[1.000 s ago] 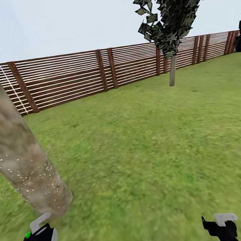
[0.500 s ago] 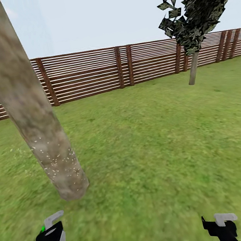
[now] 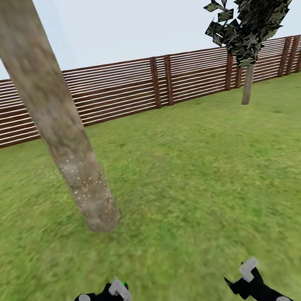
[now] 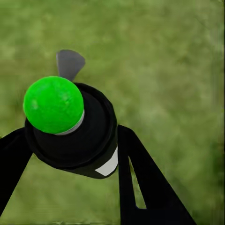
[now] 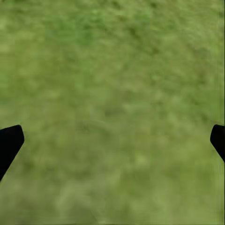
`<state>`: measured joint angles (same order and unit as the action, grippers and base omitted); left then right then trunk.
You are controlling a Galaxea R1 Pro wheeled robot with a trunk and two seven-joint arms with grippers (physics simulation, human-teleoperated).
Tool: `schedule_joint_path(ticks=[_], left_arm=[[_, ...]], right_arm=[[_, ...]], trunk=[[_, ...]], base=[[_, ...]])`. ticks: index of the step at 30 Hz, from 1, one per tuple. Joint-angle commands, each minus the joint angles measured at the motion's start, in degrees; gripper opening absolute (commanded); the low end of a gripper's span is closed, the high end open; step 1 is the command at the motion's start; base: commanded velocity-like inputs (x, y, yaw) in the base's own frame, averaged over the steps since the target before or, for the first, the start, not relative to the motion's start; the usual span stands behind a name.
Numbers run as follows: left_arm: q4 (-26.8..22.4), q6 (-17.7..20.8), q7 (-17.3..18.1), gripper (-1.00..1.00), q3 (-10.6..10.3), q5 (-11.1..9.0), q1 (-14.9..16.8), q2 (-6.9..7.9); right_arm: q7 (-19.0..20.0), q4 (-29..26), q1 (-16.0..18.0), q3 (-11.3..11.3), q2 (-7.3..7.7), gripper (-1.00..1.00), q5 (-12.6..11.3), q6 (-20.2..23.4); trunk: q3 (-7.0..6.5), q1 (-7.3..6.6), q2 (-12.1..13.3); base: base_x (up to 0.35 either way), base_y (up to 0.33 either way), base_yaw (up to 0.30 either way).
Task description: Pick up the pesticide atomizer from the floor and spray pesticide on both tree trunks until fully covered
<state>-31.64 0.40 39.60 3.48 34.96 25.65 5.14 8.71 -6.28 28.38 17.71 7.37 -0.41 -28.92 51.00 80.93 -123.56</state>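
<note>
My left gripper (image 3: 117, 295) is shut on the pesticide atomizer (image 4: 91, 129), a small dark bottle with a white band and a bright green tip (image 3: 123, 284); its black fingers (image 4: 140, 180) clamp the bottle's sides above the lawn. The right gripper (image 3: 244, 277) is low at the right, open and empty, its fingertips (image 5: 9, 143) wide apart over grass. The near tree trunk (image 3: 61, 136) leans up just ahead and left of my left gripper, its lower part dotted with white specks. The second tree (image 3: 249, 9) stands far right by the fence, with a thin trunk (image 3: 248, 85).
Green lawn (image 3: 198, 171) spreads ahead and to the right. A reddish-brown slatted fence (image 3: 125, 90) closes off the far side.
The view has swung, so the near trunk now sits further right. Both arms have drawn inward and the left gripper, with the atomizer, has turned and sunk lower.
</note>
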Motion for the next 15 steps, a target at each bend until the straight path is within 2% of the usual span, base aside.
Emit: schedule_joint_path(ticks=[1,2,4,5,6,7,8,10,11,12,13,15], left_arm=[[-2.33,0.2,5.26,-1.0,0.27,3.75,0.07,-0.37],[-4.07,0.32,7.59,-1.0,0.26,4.94,0.09,-0.39],[-6.8,0.49,13.18,-1.0,0.29,5.98,0.09,-0.03],[-7.4,0.47,15.9,-1.0,0.26,6.18,0.1,0.07],[-7.62,0.42,17.08,-1.0,0.24,6.22,0.1,0.07],[-7.81,0.34,17.97,-1.0,0.16,6.49,0.1,-0.06],[-7.86,0.33,18.2,-1.0,0.11,7.31,0.1,-0.13],[-7.9,0.52,18.67,-1.0,-0.78,11.58,0.11,-0.67],[-7.87,0.64,19.56,-1.0,-1.15,13.82,0.17,-1.0],[-7.71,0.72,19.84,-1.0,-1.19,14.59,0.12,-1.07],[-7.4,0.72,19.96,-1.0,-1.26,14.66,0.1,-1.17],[-7.22,0.68,20.0,-1.0,-1.71,14.93,0.1,-2.26]], right_arm=[[6.71,-7.04,0.01,-0.07,0.18,1.0,6.16,0.6],[10.47,-10.71,0.01,-0.07,0.22,1.0,10.54,2.48],[16.02,-16.64,0.03,-0.12,0.25,1.0,17.3,8.67],[18.74,-18.87,0.13,-0.11,0.14,1.0,18.64,11.25],[21.28,-20.17,0.2,-0.08,0.02,1.0,19.13,12.35],[26.7,-22.28,0.25,-0.06,-0.23,1.0,19.48,13.11],[29.02,-23.32,0.26,-0.05,-0.33,1.0,19.57,13.27],[31.04,-24.46,0.34,-0.01,-0.48,1.0,19.7,13.73],[31.76,-24.67,0.36,0.58,-0.61,1.0,20.95,13.9],[33.88,-24.71,0.36,2.82,-2.07,1.0,22.77,13.96],[35.05,-24.77,0.36,3.67,-3.08,-1.0,23.3,13.92],[35.39,-24.81,0.36,3.85,-3.39,-1.0,23.43,13.9]], trunk=[[0.06,-0.02,-0.02],[0.06,-0.02,-0.02],[0.06,-0.02,-0.02],[0.06,-0.02,-0.02],[0.06,-0.02,-0.02],[0.06,-0.02,-0.02],[0.06,-0.02,-0.02],[0.06,-0.02,-0.02],[0.06,-0.02,-0.02],[0.06,-0.02,-0.02],[0.06,-0.02,-0.02],[0.06,-0.02,-0.02]], base=[[-0.044,0.01,0.0],[-0.023,0.005,0.0],[-0.008,0.002,0.0],[-0.002,0.0,0.0],[-0.001,0.0,0.0],[0.0,0.0,0.0],[0.0,0.0,0.0],[0.0,0.0,0.0],[0.0,0.0,0.0],[0.0,0.0,0.0],[0.0,0.0,0.0],[0.0,0.0,0.0]])
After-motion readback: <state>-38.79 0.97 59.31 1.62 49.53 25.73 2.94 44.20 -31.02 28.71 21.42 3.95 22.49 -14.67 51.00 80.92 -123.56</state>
